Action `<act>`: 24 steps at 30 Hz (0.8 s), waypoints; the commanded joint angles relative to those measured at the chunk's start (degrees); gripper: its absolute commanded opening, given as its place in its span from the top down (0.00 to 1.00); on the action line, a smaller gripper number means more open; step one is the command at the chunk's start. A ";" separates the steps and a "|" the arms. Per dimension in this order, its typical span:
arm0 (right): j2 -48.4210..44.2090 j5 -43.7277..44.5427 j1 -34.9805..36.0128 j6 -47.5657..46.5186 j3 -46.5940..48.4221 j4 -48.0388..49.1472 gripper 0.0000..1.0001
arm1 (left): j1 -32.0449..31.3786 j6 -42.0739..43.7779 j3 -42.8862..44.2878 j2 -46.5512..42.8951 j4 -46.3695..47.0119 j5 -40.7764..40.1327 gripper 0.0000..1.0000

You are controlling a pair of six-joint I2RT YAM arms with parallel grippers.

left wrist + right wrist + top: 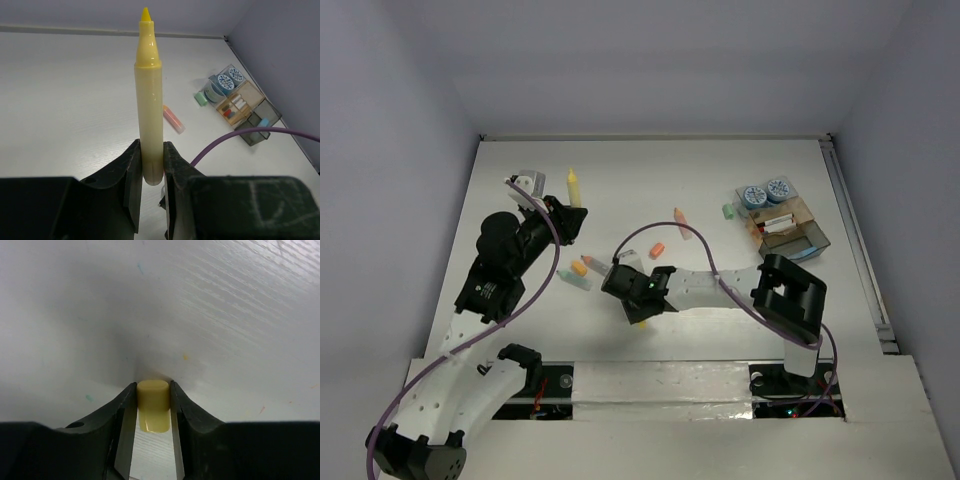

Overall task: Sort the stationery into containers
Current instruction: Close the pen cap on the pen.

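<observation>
My left gripper (151, 161) is shut on the blunt end of a yellow marker (149, 90), which stands out from the jaws with its bare yellow tip pointing away; from above, the marker (574, 186) shows at the back left of the table. My right gripper (153, 388) points down at the table, and its two fingers press both sides of a short yellow cap (153, 407) standing on the surface. From above, the right gripper (640, 316) is near the table's front centre. The clear divided container (808, 238) sits at the right, with two blue-and-white rolls (765, 192) in its far end.
Loose stationery lies mid-table: an orange stick (682, 222), a green eraser (728, 211), a small orange piece (657, 249), and a cluster of orange and green pieces (582, 269) beside the left arm. A purple cable (240, 135) crosses the left wrist view.
</observation>
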 commanded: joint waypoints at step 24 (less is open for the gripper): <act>-24.58 17.10 -6.22 -19.70 13.67 26.27 1.00 | -0.27 -0.04 -0.41 3.75 5.08 13.14 1.00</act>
